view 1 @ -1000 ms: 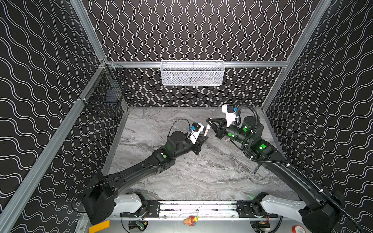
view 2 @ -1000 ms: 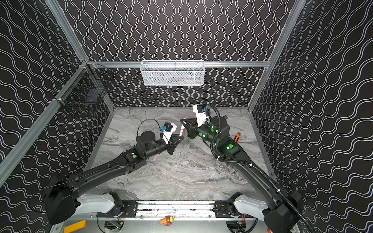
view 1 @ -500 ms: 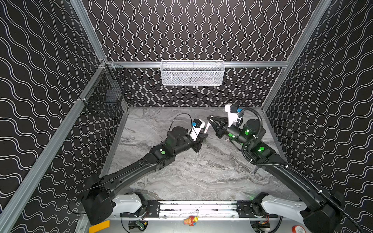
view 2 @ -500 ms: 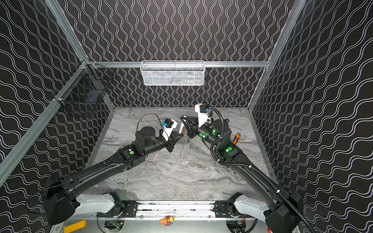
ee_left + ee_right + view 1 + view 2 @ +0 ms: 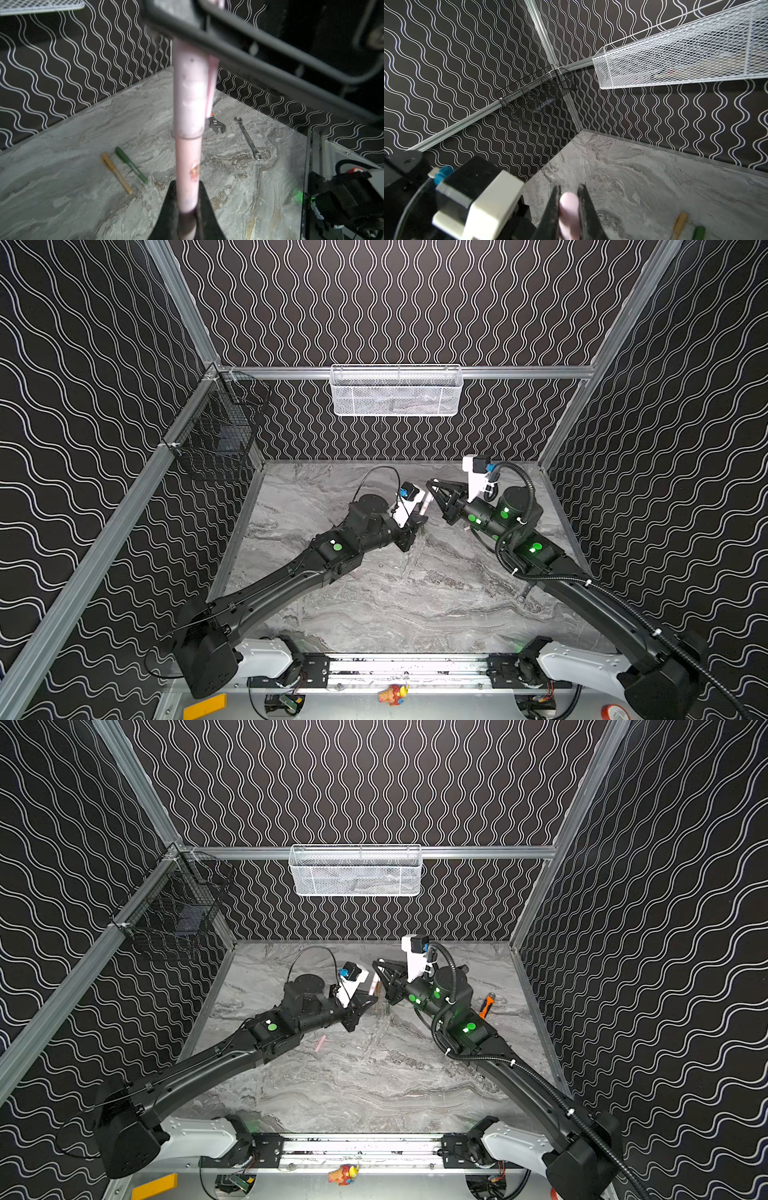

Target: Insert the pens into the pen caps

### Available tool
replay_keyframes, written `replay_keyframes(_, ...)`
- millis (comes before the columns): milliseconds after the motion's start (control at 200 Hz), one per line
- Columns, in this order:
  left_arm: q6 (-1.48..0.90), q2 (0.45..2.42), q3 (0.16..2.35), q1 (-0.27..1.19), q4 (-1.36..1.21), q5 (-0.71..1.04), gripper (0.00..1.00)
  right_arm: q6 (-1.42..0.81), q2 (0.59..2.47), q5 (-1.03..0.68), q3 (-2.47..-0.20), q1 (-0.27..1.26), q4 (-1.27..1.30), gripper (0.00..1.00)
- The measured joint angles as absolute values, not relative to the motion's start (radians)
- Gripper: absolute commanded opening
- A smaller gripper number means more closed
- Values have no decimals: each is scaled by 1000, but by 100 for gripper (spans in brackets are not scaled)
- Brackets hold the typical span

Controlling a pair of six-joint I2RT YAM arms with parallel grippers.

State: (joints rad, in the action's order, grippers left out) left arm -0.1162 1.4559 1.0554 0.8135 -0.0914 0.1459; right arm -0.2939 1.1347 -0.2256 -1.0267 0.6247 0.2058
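Left gripper point(image 5: 186, 188): clamping the lower barrel of the slim pale pink plastic pen point(image 5: 188, 162) and holding it up off the grey marble-patterned tabletop point(image 5: 62, 197).
Right gripper point(image 5: 569, 188): sitting narrow around the short pale pink plastic cap point(image 5: 569, 207). Whether its jaws are pressing or merely flanking the cap, I cannot tell.
Cap on pen: the cap point(image 5: 190, 93) is covering the pen's tip end, with its rim meeting the barrel (it is looking fully seated, in my judgement).
Handling: the pen is likely behaving as light, stiff and smooth, so it risks slipping or twisting in a loose pinch. The thin clip point(image 5: 212, 83) is probably the fragile part.
Where to hold: gripping the barrel mid-length and the cap across its round body is looking safest, avoiding the clip and pushing along the axis.
Elsewhere: the tan-gold pen point(image 5: 116, 172) and the dark green pen point(image 5: 131, 164) are lying side by side on the tabletop, both looking capped.
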Motion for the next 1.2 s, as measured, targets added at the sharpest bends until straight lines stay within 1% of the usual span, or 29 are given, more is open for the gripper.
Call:
replay_keyframes(50,-128,1444,1032,811,-176,146,0,-288,1129,-230,-1045,629,150,43)
replay_keyframes(130,-136,1428,996,809,-258,146,0,-276,1127,-236,-1080,633,88,48)
replay_keyframes(290,-154,1428,954,807,-277,146,0,-268,1094,-241,-1090,631,67,53)
replay_keyframes(616,-182,1443,937,799,-284,134,0,-242,1006,-236,-962,633,8,55)
replay_keyframes(701,-196,1445,937,798,-282,134,0,-238,986,-211,-937,633,0,53)
replay_keyframes(746,-207,1445,937,797,-282,132,0,-238,976,-196,-923,632,-1,50)
replay_keyframes(806,-213,1445,937,797,-282,126,0,-238,970,-186,-909,632,0,45)
replay_keyframes(921,-232,1449,936,797,-282,127,0,-239,987,-174,-911,632,-1,31)
replay_keyframes(991,-236,1452,936,797,-282,128,0,-240,1003,-174,-923,632,-1,25)
replay_keyframes(1101,-249,1452,936,797,-284,136,0,-243,1023,-183,-938,632,1,26)
replay_keyframes(1201,-258,1453,936,797,-284,143,0,-243,1044,-206,-953,632,1,32)
